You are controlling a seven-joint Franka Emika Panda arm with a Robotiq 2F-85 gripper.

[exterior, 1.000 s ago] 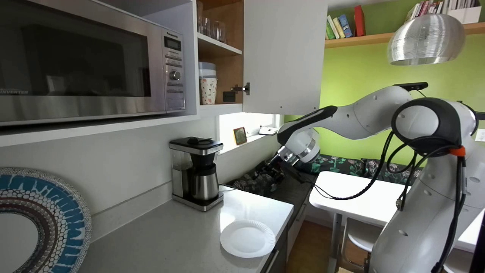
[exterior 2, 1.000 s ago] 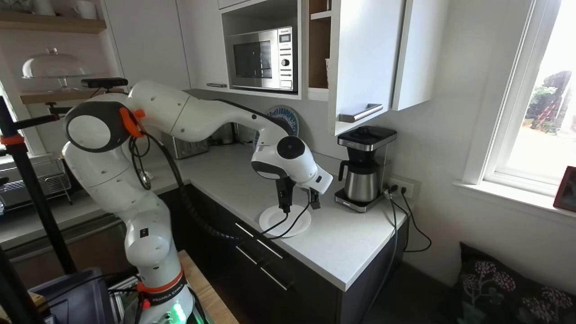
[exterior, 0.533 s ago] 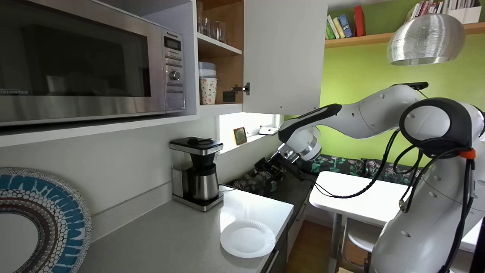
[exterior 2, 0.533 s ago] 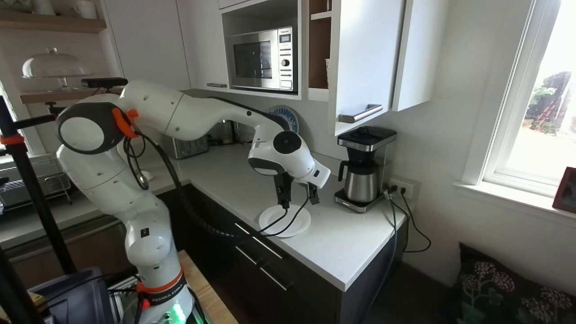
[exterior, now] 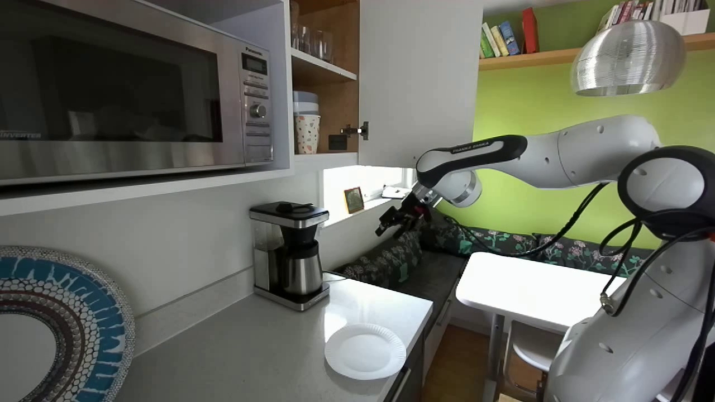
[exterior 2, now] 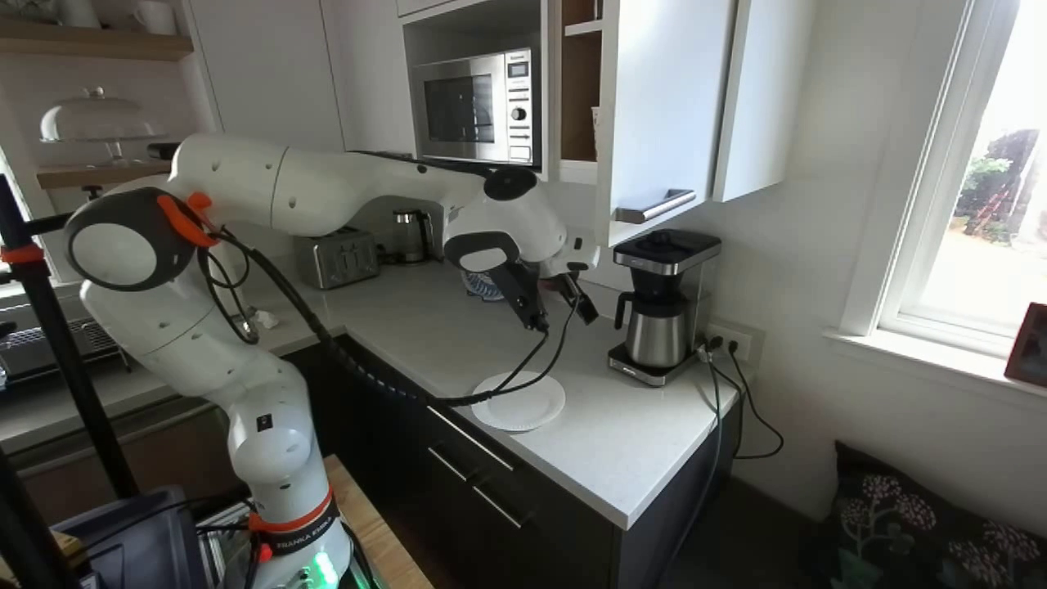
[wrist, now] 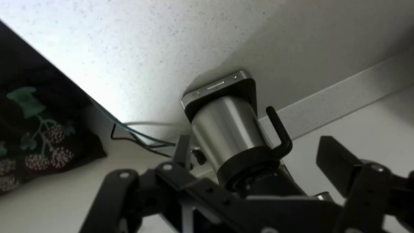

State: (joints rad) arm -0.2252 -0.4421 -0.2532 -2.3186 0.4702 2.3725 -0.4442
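1. End effector. The gripper [wrist: 255, 145] is spread wide; its two fingers [wrist: 335, 161] stand well apart. In the wrist view the carafe [wrist: 228, 123] appears between them by line of sight only; in both exterior views I see a gap separating the gripper from the carafe.

2. Gripper position. The gripper hangs higher than the countertop [exterior 2: 638, 450]. In an exterior view it is located at 9 o'clock from the coffee maker [exterior 2: 658, 282], with the fingers aimed toward 5 o'clock. I cannot tell which spot lies directly below.

3. Coffee maker. It stands upright on the countertop, with the carafe seated on its base. In the wrist view, where the base appears uppermost, the handle [wrist: 279, 127] is at 3 o'clock from the carafe.

4. Plate. The white plate [exterior 2: 519, 413] lies flat near the countertop edge, at 8 o'clock from the coffee maker in an exterior view.

5. Cabinet. The cabinet door [exterior: 419, 84] stands open at 1 o'clock from the coffee maker in an exterior view. A spotted cup [exterior: 306, 137] is at 12 o'clock.

6. Surroundings, referenced to the coffee maker in an exterior view:
   - toaster [exterior 2: 339, 260]: 9 o'clock;
   - patterned round dish [exterior: 114, 324]: 8 o'clock;
   - picture frame [exterior: 353, 200]: 2 o'clock.
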